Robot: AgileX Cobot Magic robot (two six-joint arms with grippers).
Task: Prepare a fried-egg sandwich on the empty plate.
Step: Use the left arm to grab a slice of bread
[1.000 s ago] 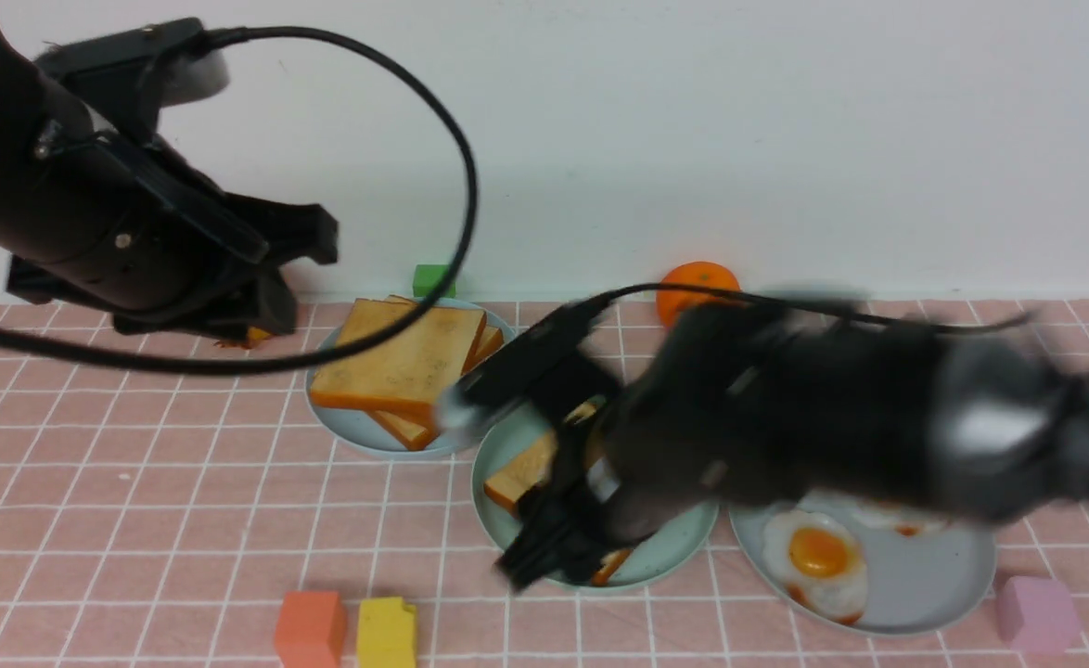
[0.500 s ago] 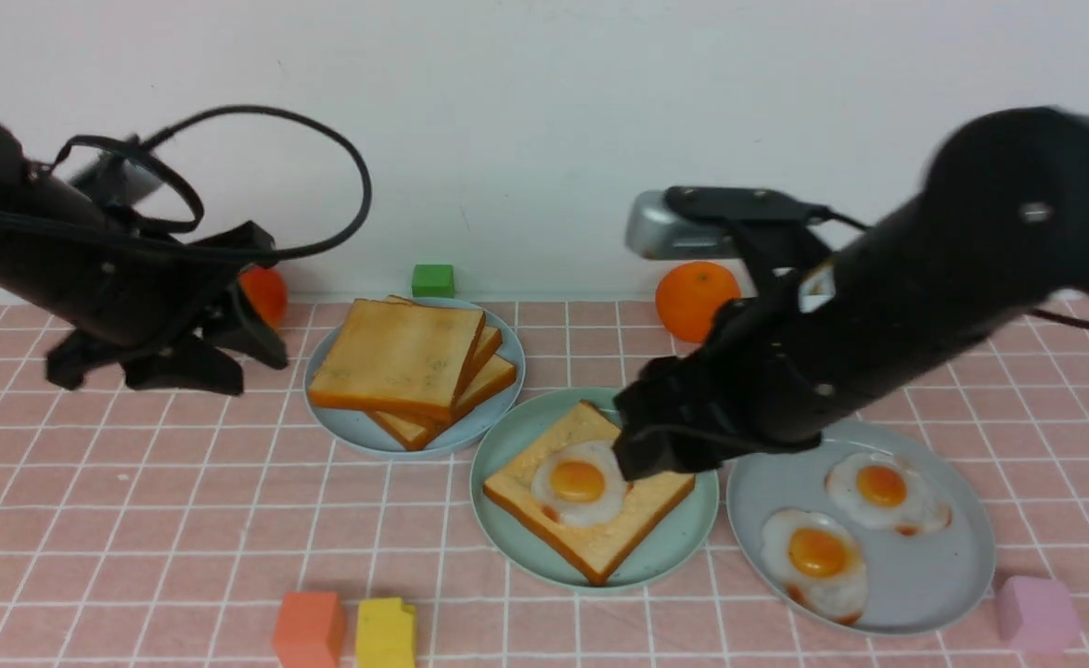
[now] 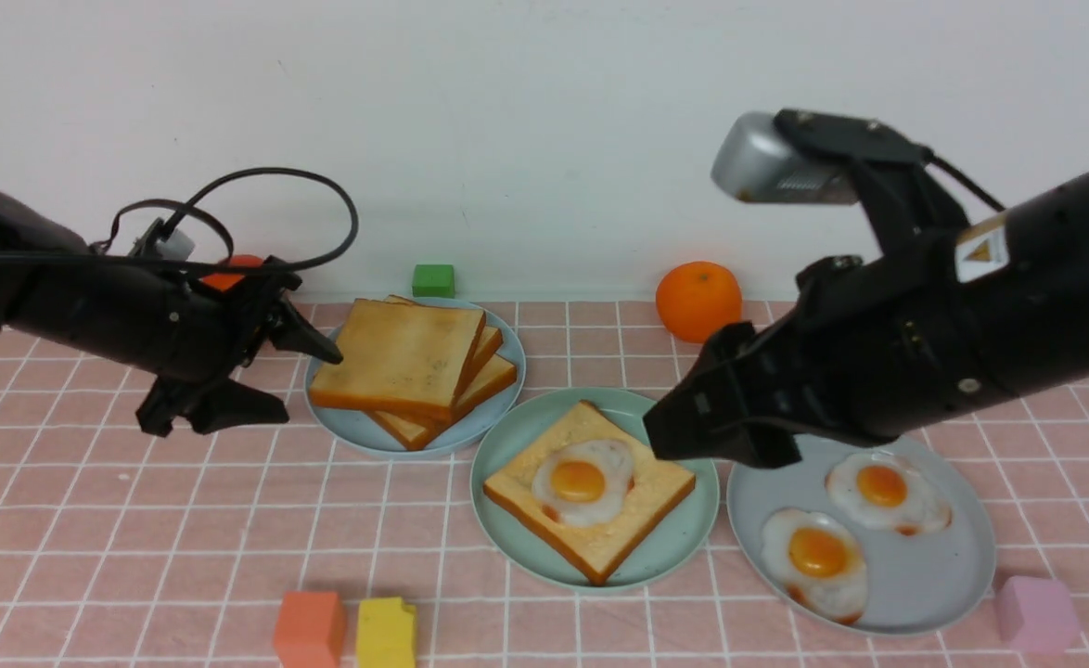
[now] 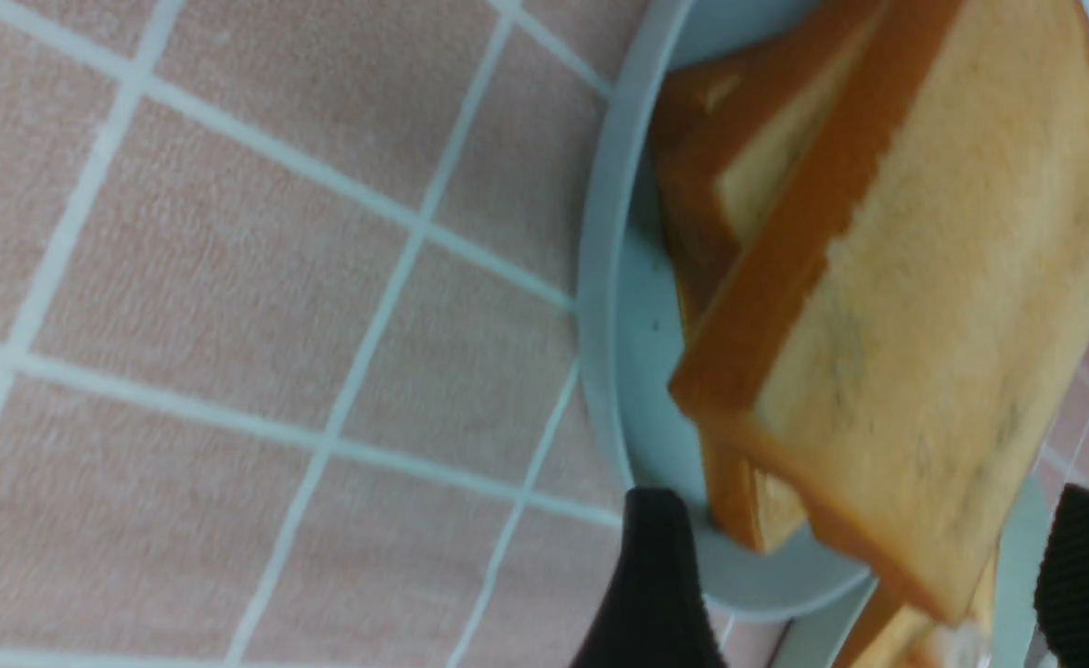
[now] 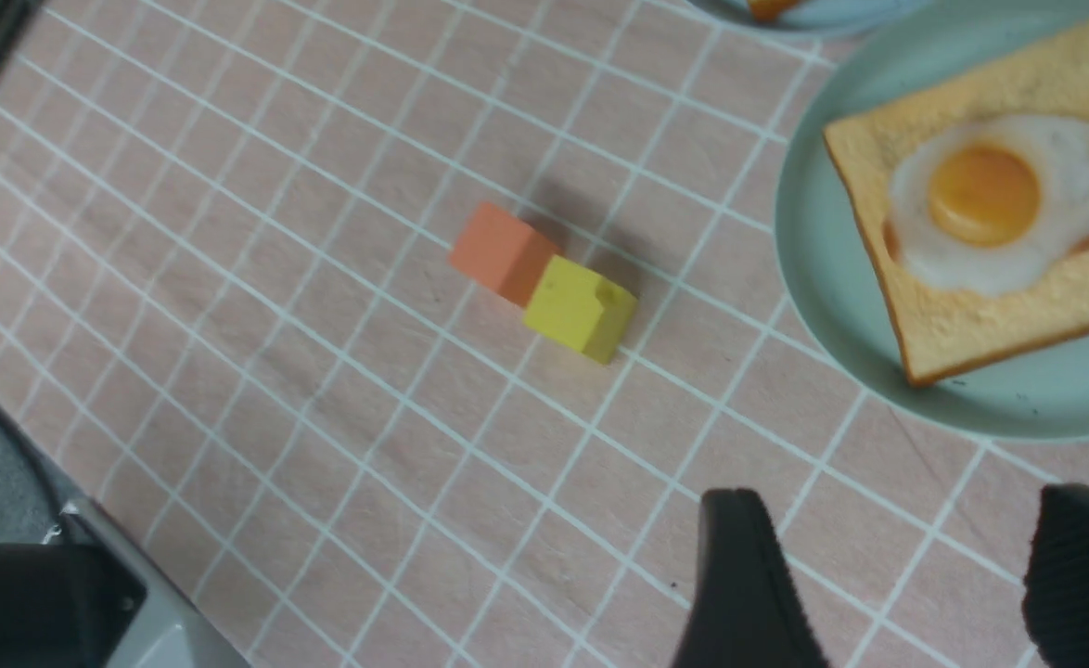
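Note:
The mint-green plate (image 3: 693, 533) sits at the centre and holds one toast slice (image 3: 633, 510) with a fried egg (image 3: 582, 482) on top. To its left, a stack of toast slices (image 3: 401, 357) lies on a pale blue plate (image 3: 350, 427). My left gripper (image 3: 313, 385) is open, low beside that stack's left edge. In the left wrist view the stack (image 4: 925, 325) fills the span between the left gripper's (image 4: 869, 575) fingers. My right gripper (image 3: 670, 431) is open and empty, raised over the mint plate's right rim. The right wrist view shows the egg (image 5: 990, 199) on the toast (image 5: 971, 315).
A grey-blue plate (image 3: 962, 575) at the right holds two fried eggs. An orange (image 3: 698, 299) and a green block (image 3: 433, 278) stand by the back wall. Orange (image 3: 311, 629) and yellow (image 3: 387, 633) blocks lie near the front edge, a pink block (image 3: 1036, 612) at the front right.
My right arm lifted off the mint plate and drew back right, leaving the egg on the toast. My left arm came down toward the toast stack and its jaws opened wider.

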